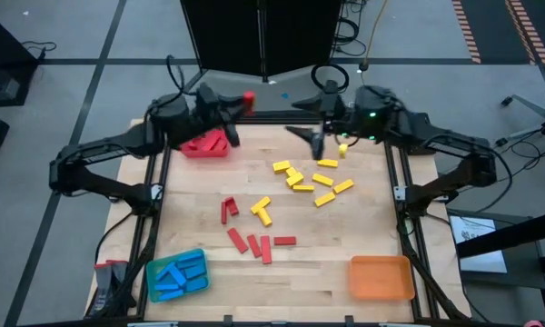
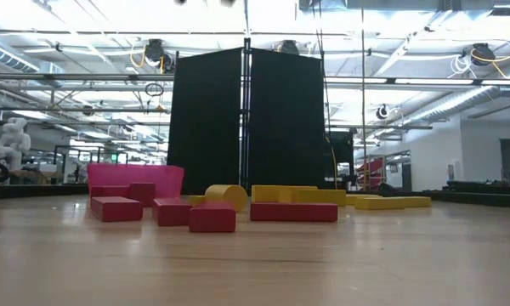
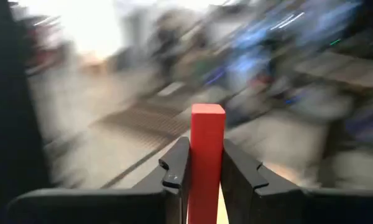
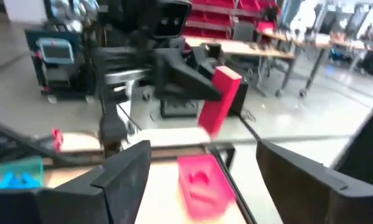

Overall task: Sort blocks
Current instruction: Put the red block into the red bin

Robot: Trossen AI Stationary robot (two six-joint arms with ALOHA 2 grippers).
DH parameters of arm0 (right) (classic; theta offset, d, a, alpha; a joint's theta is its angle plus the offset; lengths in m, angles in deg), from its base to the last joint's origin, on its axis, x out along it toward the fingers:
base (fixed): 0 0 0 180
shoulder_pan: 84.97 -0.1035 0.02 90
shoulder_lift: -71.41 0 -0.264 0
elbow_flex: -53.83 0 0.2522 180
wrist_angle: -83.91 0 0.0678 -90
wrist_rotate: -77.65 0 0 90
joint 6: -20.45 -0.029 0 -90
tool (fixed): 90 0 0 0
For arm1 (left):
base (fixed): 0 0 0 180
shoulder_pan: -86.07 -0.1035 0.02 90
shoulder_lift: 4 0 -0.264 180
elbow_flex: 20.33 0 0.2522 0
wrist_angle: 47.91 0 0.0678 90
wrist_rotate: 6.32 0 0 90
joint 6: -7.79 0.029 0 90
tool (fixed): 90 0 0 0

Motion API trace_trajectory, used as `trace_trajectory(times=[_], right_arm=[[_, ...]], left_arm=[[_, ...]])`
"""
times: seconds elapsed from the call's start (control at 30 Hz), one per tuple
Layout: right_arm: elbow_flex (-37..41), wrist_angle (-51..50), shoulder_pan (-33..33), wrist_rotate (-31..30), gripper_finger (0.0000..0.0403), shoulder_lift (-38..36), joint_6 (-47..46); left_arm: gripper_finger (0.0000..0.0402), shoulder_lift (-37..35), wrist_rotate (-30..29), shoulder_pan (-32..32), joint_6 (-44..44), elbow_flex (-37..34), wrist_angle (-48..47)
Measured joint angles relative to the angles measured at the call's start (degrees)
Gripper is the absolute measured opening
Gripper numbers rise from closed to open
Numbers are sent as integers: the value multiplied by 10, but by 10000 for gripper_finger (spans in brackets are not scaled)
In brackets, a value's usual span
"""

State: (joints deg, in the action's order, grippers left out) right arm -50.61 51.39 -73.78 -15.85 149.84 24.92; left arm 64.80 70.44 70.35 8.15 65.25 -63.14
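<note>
Where table ends, left hand (clamped) grips red block

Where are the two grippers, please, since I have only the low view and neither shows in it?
Observer: The left gripper is shut on a red block, raised by the red tray at the table's far left.
Operator: Thank you. And the right one?
Observer: The right gripper is open and holds nothing, at the table's far edge, close to the yellow blocks.
Operator: Are any blocks in a tray that I cannot see?
Observer: Yes, blue blocks lie in a blue tray at the near left corner.
</note>
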Motion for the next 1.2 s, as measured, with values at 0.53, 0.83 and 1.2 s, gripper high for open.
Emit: trace_trajectory(times=[0.53, 0.83, 1.2], right_arm=[[0, -298, 18, -73, 263, -184, -65], [0, -339, 17, -72, 263, -218, -116], [0, -339, 17, -70, 263, -205, -126]], left_arm=[[61, -29, -38, -221, -195, -126, -334], [61, -22, -23, -290, -253, -289, -228], [61, 43, -17, -307, -252, -356, -163]])
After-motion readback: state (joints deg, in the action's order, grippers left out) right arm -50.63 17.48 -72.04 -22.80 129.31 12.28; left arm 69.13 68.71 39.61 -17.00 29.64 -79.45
